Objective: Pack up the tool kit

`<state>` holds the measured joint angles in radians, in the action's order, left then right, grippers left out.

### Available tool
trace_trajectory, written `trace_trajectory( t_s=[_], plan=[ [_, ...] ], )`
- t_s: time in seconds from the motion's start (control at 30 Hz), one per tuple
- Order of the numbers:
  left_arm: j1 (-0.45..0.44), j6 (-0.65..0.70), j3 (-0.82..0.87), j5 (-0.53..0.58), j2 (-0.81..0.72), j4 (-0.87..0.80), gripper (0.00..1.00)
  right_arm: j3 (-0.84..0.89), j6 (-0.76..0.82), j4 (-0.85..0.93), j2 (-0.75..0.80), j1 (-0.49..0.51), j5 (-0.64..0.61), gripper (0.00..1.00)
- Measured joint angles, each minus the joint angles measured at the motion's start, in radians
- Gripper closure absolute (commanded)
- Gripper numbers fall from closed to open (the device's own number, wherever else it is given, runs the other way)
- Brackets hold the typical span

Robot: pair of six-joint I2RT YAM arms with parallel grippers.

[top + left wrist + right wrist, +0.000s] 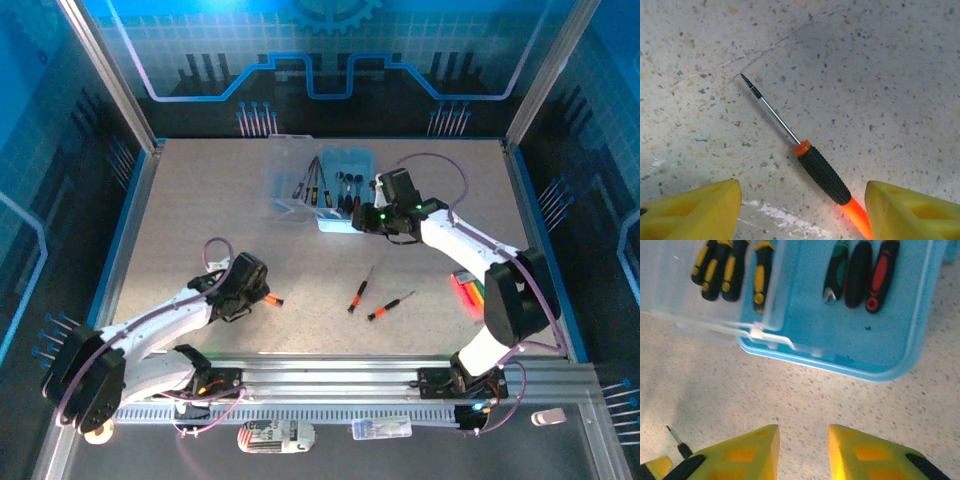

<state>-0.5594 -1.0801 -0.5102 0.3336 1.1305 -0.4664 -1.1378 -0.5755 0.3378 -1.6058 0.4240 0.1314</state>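
Note:
The tool kit box is a pale-blue tray with its clear lid swung open to the left, at the back middle of the table. Several tools lie in the box tray: a red-and-black handle, a black one and a green one. Yellow-and-black screwdrivers show through the lid. My left gripper is open, low over the table, around a black-and-orange screwdriver whose orange end lies close to the right finger. My right gripper hovers just before the box's near edge, open by a narrow gap with nothing in it.
Two more small screwdrivers lie on the table's middle front. An orange-red object sits by the right arm. In the top view my left gripper is at the front left and my right gripper is beside the box.

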Motion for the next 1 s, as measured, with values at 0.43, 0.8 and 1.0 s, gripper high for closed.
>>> trace_trajectory(
  t_s=[0.43, 0.8, 1.0],
  plan=[
    [0.000, -0.191, -0.163, 0.002, 0.251, -0.055, 0.53, 0.124, 0.013, -0.056, 0.069, -0.059, 0.018, 0.67],
    [0.000, -0.222, -0.171, -0.001, 0.288, -0.059, 0.65, 0.169, 0.016, -0.071, 0.127, -0.083, 0.031, 0.67],
    [0.003, -0.181, -0.148, 0.002, 0.296, -0.015, 0.73, 0.179, 0.016, -0.078, 0.136, -0.088, 0.040, 0.66]
  ],
)
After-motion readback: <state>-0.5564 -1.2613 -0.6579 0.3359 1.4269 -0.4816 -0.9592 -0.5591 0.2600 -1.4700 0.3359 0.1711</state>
